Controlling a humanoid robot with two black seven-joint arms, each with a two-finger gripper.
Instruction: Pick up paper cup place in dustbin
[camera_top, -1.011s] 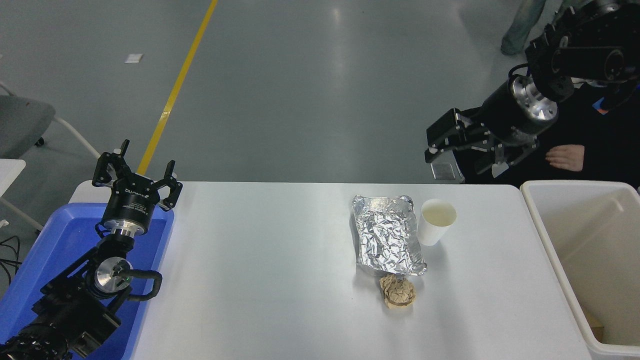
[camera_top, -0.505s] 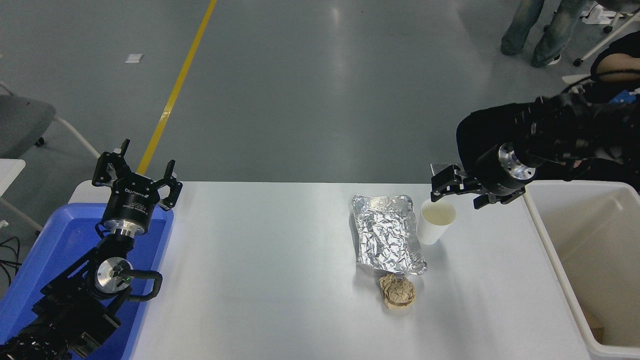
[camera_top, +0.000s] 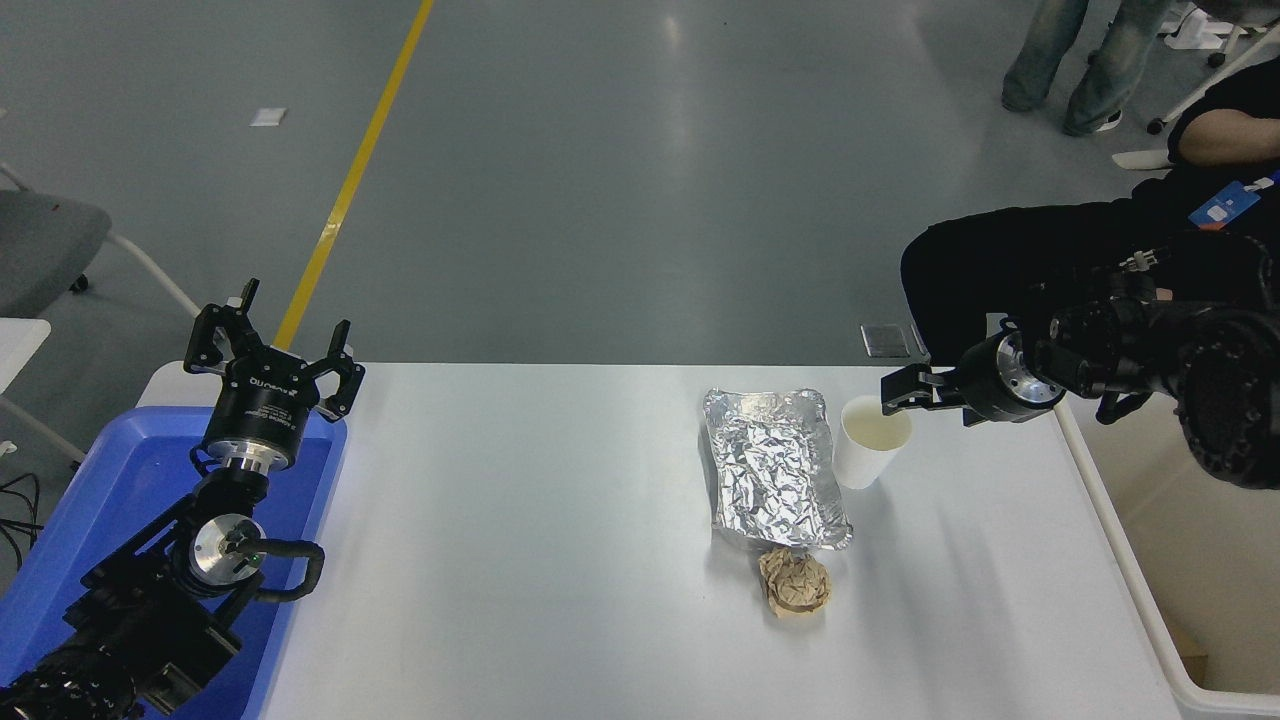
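Approach phase of the pick. The right claw (camera_top: 897, 393) reached in from the right edge, tilted a little and pointing mostly downward, its tips at the far right rim of the paper cup (camera_top: 872, 441). From this angle the fingers overlapped one another, so whether they stood spread or closed could not be told; nothing appeared to be held in them. The cup stood upright on the white table (camera_top: 520, 520), mouth open to the camera, just beside the right edge of the silver foil tray (camera_top: 775, 468) (close enough that the two may have touched). A crumpled brown paper ball (camera_top: 795, 582) lay at the tray's near end, apart from the cup.

The grasp itself seemed not yet made. The next move would call for setting the fingers about the cup's wall or rim, with a light squeeze, since thin paper likely buckles, and without nudging the tray. The cup would then need to be lifted and carried rightward to the dustbin (camera_top: 1130, 570), which stood at the table's right end, partly hidden by the arm.

The left claw (camera_top: 274, 345) stood parked with fingers spread above the blue bin (camera_top: 110, 490) at lower left.
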